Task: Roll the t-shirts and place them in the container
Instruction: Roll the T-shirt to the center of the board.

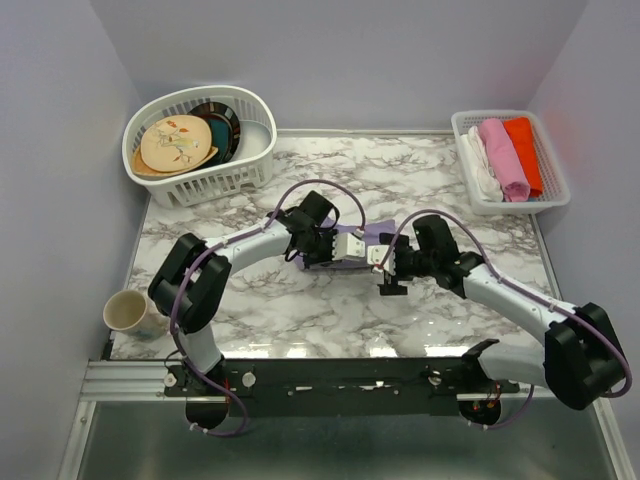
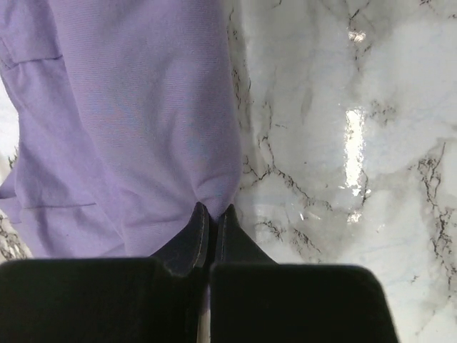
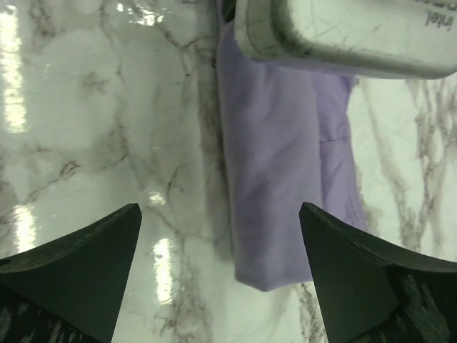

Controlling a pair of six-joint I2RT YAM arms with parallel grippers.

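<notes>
A lavender t-shirt, folded into a narrow strip, lies at the middle of the marble table, mostly hidden under both wrists in the top view. In the left wrist view the shirt fills the left half. My left gripper is shut and pinches the shirt's near edge. In the right wrist view the shirt lies on the table with its end between my wide-open fingers. My right gripper is open and holds nothing. In the top view the left gripper and the right gripper almost meet.
A white oval basket with patterned plates stands at the back left. A white tray at the back right holds rolled white, pink and orange-red cloths. A cup sits on the table at its left edge. The left wrist's white camera housing is close above the shirt.
</notes>
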